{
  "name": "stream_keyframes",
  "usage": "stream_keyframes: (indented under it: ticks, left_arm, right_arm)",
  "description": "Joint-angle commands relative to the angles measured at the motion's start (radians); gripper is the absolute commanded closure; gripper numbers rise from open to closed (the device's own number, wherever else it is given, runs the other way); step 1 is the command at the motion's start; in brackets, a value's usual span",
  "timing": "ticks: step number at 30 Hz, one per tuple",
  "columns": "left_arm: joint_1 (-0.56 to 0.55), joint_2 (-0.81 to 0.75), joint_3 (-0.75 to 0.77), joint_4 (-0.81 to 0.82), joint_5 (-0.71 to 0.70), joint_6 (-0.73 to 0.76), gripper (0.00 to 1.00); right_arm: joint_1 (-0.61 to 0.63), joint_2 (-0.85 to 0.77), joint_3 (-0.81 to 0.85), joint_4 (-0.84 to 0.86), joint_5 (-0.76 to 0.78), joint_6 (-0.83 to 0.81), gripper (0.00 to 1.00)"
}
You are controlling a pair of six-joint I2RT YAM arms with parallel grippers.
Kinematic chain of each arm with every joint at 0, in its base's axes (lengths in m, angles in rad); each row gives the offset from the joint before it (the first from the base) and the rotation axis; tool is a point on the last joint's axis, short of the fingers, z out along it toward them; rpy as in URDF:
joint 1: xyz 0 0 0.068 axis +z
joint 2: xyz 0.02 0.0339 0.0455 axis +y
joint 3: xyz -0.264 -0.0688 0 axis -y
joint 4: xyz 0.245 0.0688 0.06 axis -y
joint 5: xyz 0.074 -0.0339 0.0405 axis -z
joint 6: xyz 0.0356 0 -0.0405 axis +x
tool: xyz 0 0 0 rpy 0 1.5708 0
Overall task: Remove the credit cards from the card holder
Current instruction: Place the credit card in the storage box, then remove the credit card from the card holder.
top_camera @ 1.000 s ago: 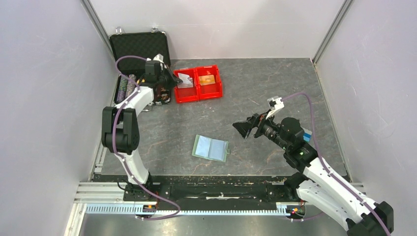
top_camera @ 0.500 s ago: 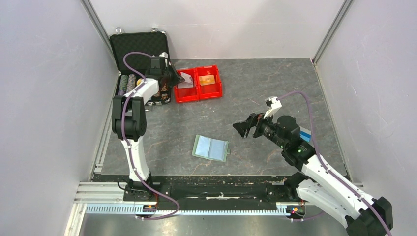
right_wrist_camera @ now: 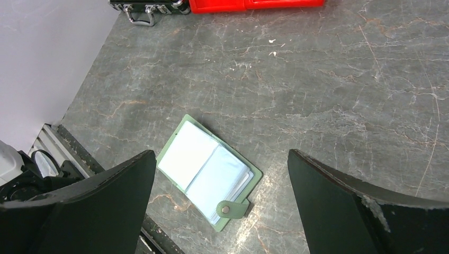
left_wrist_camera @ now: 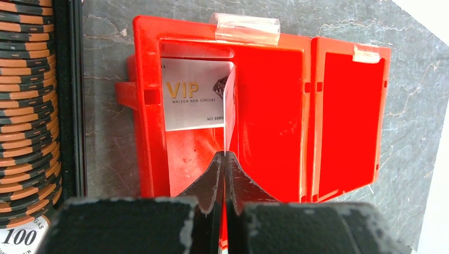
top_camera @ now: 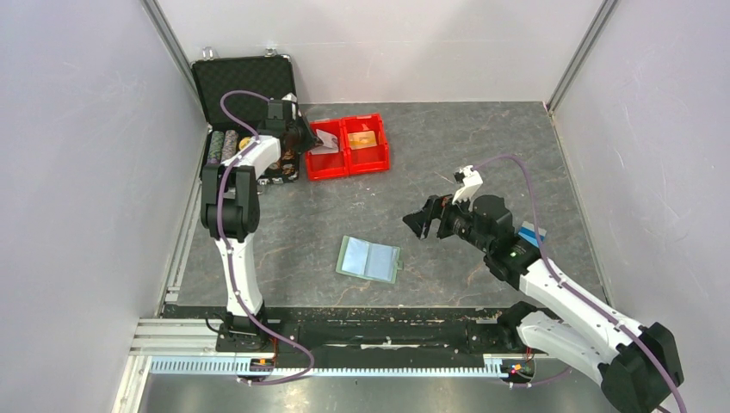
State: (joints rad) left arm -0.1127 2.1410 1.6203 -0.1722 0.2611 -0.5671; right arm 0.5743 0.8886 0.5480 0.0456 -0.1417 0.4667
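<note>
From above, the left gripper [top_camera: 312,138] is at the table's [top_camera: 482,146] 11 o'clock, over the left compartment of the bin [top_camera: 349,170]. Its tips meet a pale card [top_camera: 325,142] there. An orange card [top_camera: 363,138] lies in the right compartment. At the bin's 9 o'clock sits the open case [top_camera: 245,82] with rows of chips [top_camera: 225,146]. The holder [top_camera: 368,259] lies open and flat at the bin's 6 o'clock, well apart from it. The right gripper [top_camera: 424,220] hangs at the holder's 2 o'clock, its jaws wide apart and holding nothing.

At the left wrist, the left gripper [left_wrist_camera: 226,156] has its fingers pressed together on the pale card [left_wrist_camera: 229,111], which stands upright and edge-on over the left compartment of the bin [left_wrist_camera: 308,106]. At its 9 o'clock a VIP card [left_wrist_camera: 190,98] sits in the same compartment, its right end cut off by the pale card. I cannot tell whether the two touch. Chips [left_wrist_camera: 26,106] fill the 9 o'clock edge.

At the right wrist, the right gripper [right_wrist_camera: 221,159] is spread wide above the table [right_wrist_camera: 328,95], touching nothing. The holder [right_wrist_camera: 209,172] shows between the fingers, pale blue pockets up, with its snap tab at its 5 o'clock end. I cannot tell whether any card is in the pockets. The bin [right_wrist_camera: 254,4] and case [right_wrist_camera: 143,8] line the 12 o'clock edge.
</note>
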Motion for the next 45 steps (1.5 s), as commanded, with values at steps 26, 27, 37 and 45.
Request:
stream_keyframes:
  ticks: [26, 27, 37, 45]
  left_arm:
    - [-0.007, -0.027, 0.194, -0.140, -0.017, 0.049, 0.57]
    - [-0.007, -0.039, 0.200, -0.161, -0.013, 0.050, 0.57]
    - [-0.043, -0.353, -0.059, -0.281, 0.160, 0.064, 0.55]
    - [-0.185, -0.674, -0.474, -0.237, 0.136, 0.049, 0.52]
  right_arm:
    - [-0.011, 0.073, 0.071, -0.044, 0.087, 0.074, 0.02]
    - [-0.012, 0.078, 0.077, -0.068, 0.083, 0.074, 0.02]
    - [-0.011, 0.188, 0.066, -0.088, -0.045, 0.103, 0.07]
    - [0.006, 0.240, 0.002, -0.073, -0.123, 0.087, 0.16]
